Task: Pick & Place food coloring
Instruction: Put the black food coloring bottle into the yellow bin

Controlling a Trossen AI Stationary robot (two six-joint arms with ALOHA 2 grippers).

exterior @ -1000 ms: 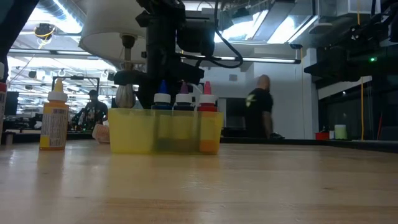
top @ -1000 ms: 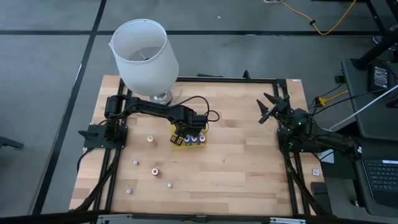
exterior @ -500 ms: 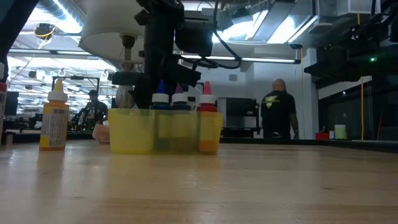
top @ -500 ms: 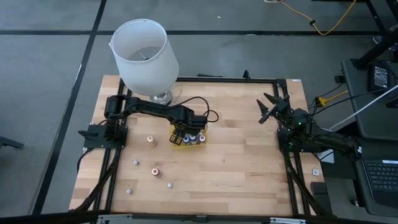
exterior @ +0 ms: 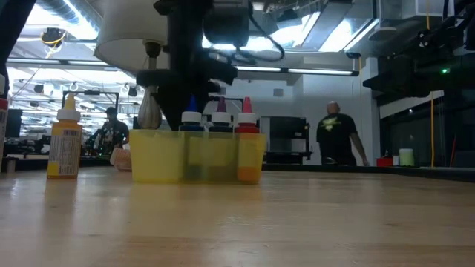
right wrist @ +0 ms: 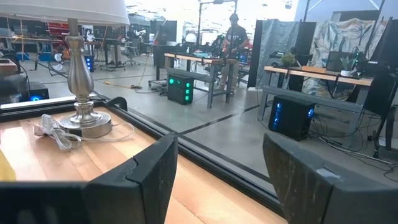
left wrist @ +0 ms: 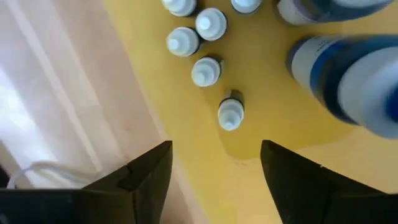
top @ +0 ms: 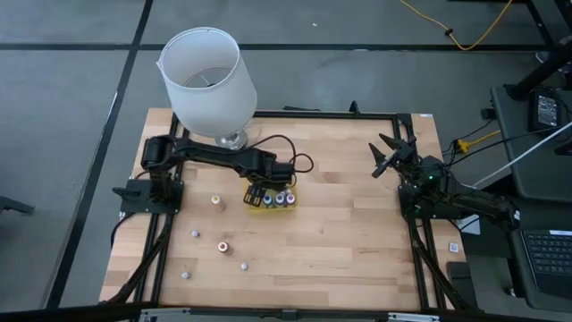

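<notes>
The yellow tray (top: 256, 202) sits mid-table and holds upright food coloring bottles (top: 279, 199); in the low view their blue, purple and red tops (exterior: 220, 111) stick up above the tray wall (exterior: 197, 156). My left gripper (left wrist: 214, 168) hangs open above the tray's far-left part, fingers pointing down, touching nothing. In the left wrist view, several white-tipped bottles (left wrist: 206, 70) stand below it on the tray floor. More bottles stand loose on the table (top: 215, 200), (top: 222, 247). My right gripper (top: 393, 152) waits open at the table's far right.
A big white lampshade (top: 207, 76) rises over the far-left corner, its metal base (exterior: 151, 111) behind the tray and its cord (top: 295, 159) on the wood. A yellow-orange bottle (exterior: 65, 141) stands left of the tray. Small bottles dot the near-left table (top: 243, 265). A person (exterior: 338, 137) walks far behind.
My left gripper has drawn back a little from over the tray, toward the table's left and far side, and risen. The bottles in the tray stay upright where they were. The person in the background has walked to the right.
</notes>
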